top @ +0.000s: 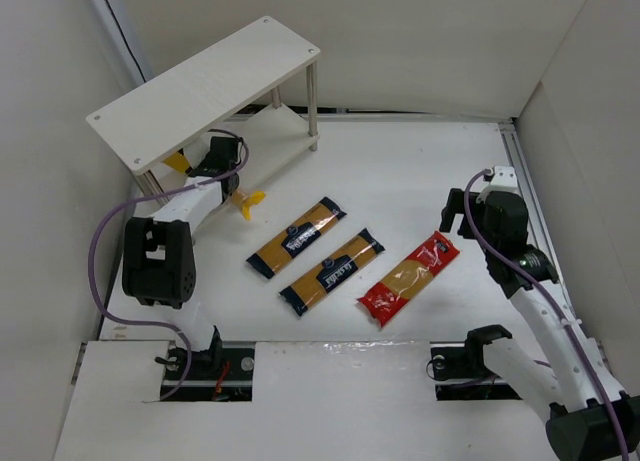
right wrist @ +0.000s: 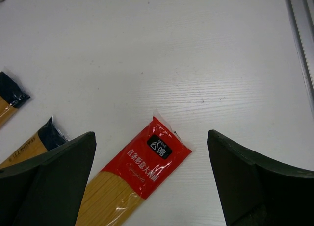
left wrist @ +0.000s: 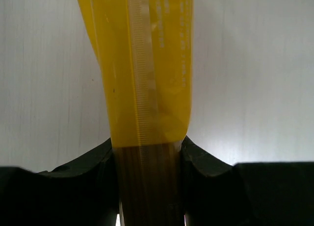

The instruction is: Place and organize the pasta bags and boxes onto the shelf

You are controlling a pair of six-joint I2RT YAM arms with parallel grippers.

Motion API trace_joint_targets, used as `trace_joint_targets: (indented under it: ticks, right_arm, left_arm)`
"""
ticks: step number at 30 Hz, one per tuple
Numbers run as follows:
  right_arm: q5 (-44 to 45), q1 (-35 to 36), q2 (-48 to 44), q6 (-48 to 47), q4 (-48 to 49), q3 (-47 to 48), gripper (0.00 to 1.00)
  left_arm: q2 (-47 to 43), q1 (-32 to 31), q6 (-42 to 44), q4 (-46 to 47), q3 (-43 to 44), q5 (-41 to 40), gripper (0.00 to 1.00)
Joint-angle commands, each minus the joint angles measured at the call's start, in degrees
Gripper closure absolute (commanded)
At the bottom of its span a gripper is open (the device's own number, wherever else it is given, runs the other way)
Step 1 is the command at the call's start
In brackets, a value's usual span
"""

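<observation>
Three spaghetti packs lie unshelved, two orange-yellow navy-ended packs (top: 297, 239) (top: 332, 272) and one red pack (top: 408, 279); left gripper (left wrist: 149, 147) clamps plain yellow pack (left wrist: 142, 64) at white two-tier shelf (top: 210, 81); right gripper (right wrist: 151, 138) spread, empty.

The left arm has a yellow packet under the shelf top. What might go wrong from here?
The left hand grips the long yellow pack crosswise under the top of the shelf, so an end could catch a leg. The right hand hangs open over one end of the red pack; grabbed there, it might droop or slip.
</observation>
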Motion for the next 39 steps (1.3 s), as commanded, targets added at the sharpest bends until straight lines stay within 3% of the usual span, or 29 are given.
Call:
trace_joint_targets:
  ticks: [1,3,4,5,7,11,14,15,23,28,39]
  right_arm:
    - [1.4,0.2,0.2,-0.2,0.9,1.4,0.01]
    - [2.0,0.2,0.7,-0.2,0.9,1.4,0.01]
    - [2.0,0.2,0.7,-0.2,0.9,1.4,0.01]
    - [2.0,0.2,0.7,-0.2,0.9,1.4,0.01]
    - [2.0,0.2,0.7,-0.2,0.9,1.4,0.0]
    - [0.4,0.2,0.1,-0.2,1.4,1.4,0.0]
    - [-2.3,0.2,-0.4,-0.7,2.0,0.8,0.0]
    - [-3.0,0.2,-0.4,-1.3,2.5,0.2,0.0]
    - [-11.5,0.2,-2.7,-3.0,5.4,-1.9,0.0]
    - [-15.2,0.2,-3.3,-4.1,7.3,-3.1,0.0]
    - [-17.9,0.2,-1.6,-5.1,9.1,-4.2,0.0]
  left_arm:
    - [-0.8,0.4,-0.9,4.2,5.8,-4.6,0.99]
    - [1.0,1.9,-1.7,0.1,7.7,-3.5,0.88]
    - [1.0,2.6,-1.7,-0.6,8.4,-2.2,0.53]
    - [1.0,3.1,-0.5,-0.6,8.5,1.2,0.3]
    - [0.5,3.1,3.5,1.0,7.1,3.6,0.01]
    - [-3.3,-1.1,11.2,2.6,3.5,7.8,0.01]
    - [-7.8,-4.1,18.2,3.2,1.1,18.1,0.01]
    - [-9.2,-6.6,20.0,3.9,-1.5,22.8,0.01]
    - [-19.4,-28.3,34.9,3.3,-13.5,30.6,0.01]
    - [-18.8,-29.3,39.0,1.4,-16.0,24.9,0.01]
    - [-6.7,-29.3,48.3,0.7,-13.2,29.7,0.01]
